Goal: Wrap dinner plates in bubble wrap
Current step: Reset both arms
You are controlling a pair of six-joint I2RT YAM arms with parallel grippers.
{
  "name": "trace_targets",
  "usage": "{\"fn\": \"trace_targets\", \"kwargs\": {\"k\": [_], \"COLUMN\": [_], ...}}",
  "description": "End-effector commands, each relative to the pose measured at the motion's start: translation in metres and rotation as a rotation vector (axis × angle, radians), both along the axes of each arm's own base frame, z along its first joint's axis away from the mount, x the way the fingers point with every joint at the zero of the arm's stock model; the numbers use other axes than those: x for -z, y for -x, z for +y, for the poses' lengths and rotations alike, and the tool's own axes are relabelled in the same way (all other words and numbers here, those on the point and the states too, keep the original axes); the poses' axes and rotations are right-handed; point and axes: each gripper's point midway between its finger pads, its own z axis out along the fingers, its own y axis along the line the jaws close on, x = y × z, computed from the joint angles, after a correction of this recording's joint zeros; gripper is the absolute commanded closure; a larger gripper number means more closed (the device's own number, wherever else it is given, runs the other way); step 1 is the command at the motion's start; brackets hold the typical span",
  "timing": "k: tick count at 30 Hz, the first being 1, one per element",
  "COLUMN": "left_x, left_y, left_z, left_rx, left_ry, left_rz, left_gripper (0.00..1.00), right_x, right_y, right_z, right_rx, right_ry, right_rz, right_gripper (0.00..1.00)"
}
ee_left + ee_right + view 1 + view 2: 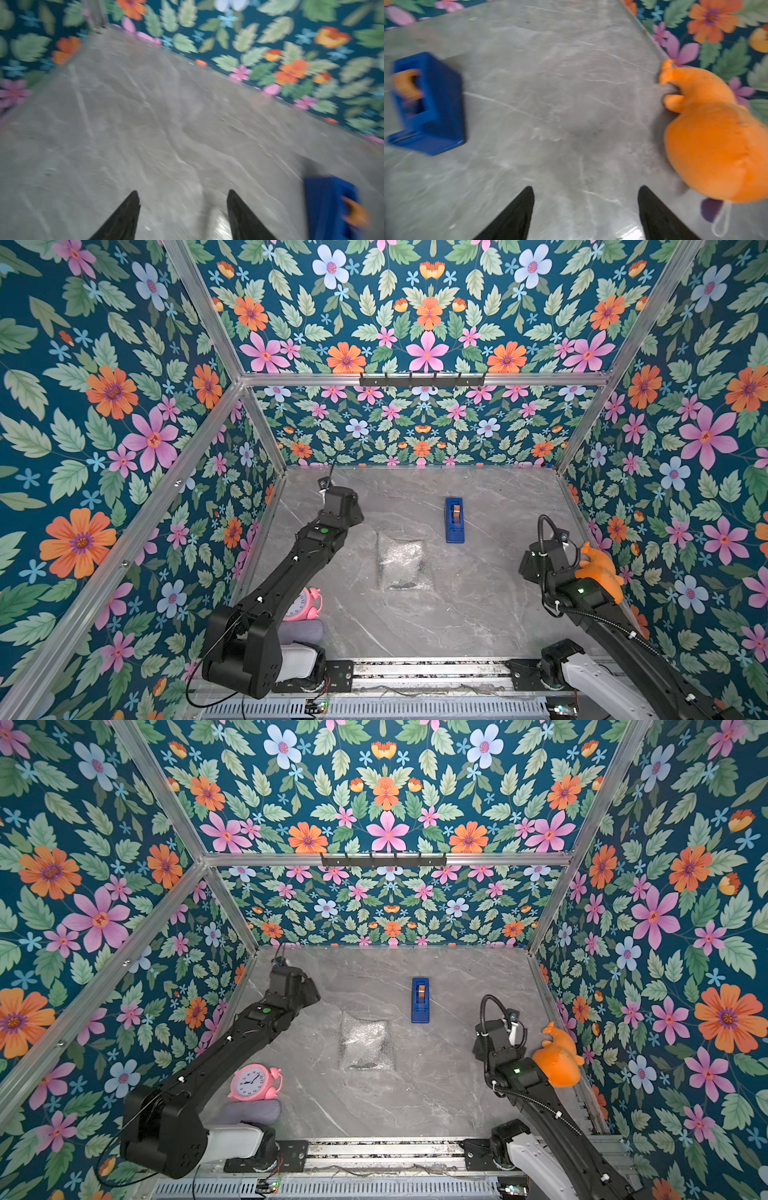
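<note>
Right, we look at the middle of the grey marble table, where the bubble wrap lies as a folded, roughly rectangular bundle. It is silvery-white and dimpled, glinting brightest across its middle. The dinner plate shows only as a dark patch through the film at the bundle's near end; we cannot make out its rim. Both top views show the bundle lying flat, apart from both arms, with the blue tape dispenser just beyond its far right corner.

Now the wrist cameras give us what the top views hide. The left gripper has its two black fingers spread wide, with mostly bare table between them and nothing held. The right gripper is spread just the same, empty over the marble. Both wrist pictures are blurred, and only the left one shows a glint of the bundle.

From the right wrist we see the orange plush toy close beside the fingers against the flowered wall, and the dispenser on the opposite side. From the left wrist, only a corner of the dispenser shows.

A pink alarm clock shows its whole face in a top view; in the matching top view the left arm covers half of it.
</note>
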Motion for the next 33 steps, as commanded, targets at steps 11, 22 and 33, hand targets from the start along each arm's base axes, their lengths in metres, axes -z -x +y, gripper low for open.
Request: {"fn": "trace_targets", "kwargs": {"k": [11, 22, 33], "left_x": [0.096, 0.086, 0.080], "left_y": [0.001, -0.008, 0.017], "left_z": [0.129, 0.078, 0.095], "left_rx": [-0.241, 0.170, 0.024], "left_ry": [-0.352, -0.233, -0.277], "left_rz": [-0.046, -0.294, -0.389], "left_gripper": [0.00, 0.00, 0.00], "right_x": [0.041, 0.046, 0.045], "right_y": [-0.067, -0.151, -0.129], "right_z": [-0.039, 0.005, -0.002], "right_rx": [-0.028, -0.434, -0.360], "right_ry": [0.125, -0.158, -0.006], "right_rz": [-0.185, -0.281, -0.447], "right_gripper": [0.17, 0.01, 0.01]}}
